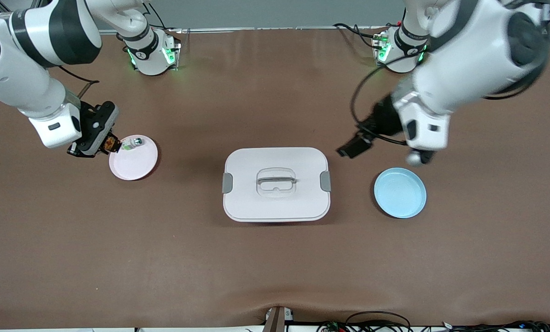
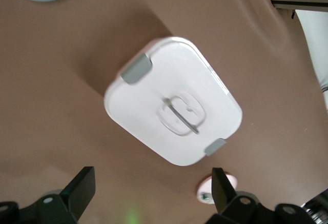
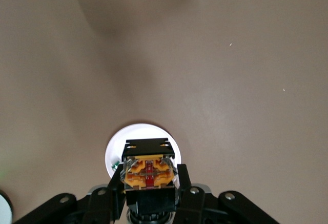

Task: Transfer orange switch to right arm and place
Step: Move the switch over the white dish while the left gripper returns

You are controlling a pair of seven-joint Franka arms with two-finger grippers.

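The orange switch [image 1: 112, 144], a small black block with an orange face, is clamped in my right gripper [image 1: 108, 146]. The gripper holds it over the rim of the pink plate [image 1: 136, 167] at the right arm's end of the table. In the right wrist view the switch [image 3: 148, 171] sits between the fingers of the right gripper [image 3: 149, 177], with the pink plate [image 3: 115, 144] below it. My left gripper [image 1: 355, 146] is open and empty in the air, over the table between the white box and the blue plate. The left wrist view shows the left gripper [image 2: 151, 193] with its jaws wide apart.
A small white-green-silver component [image 1: 134, 143] lies on the pink plate. A white lidded box [image 1: 276, 184] with a handle stands mid-table and also shows in the left wrist view [image 2: 174, 106]. A blue plate [image 1: 400, 192] lies toward the left arm's end.
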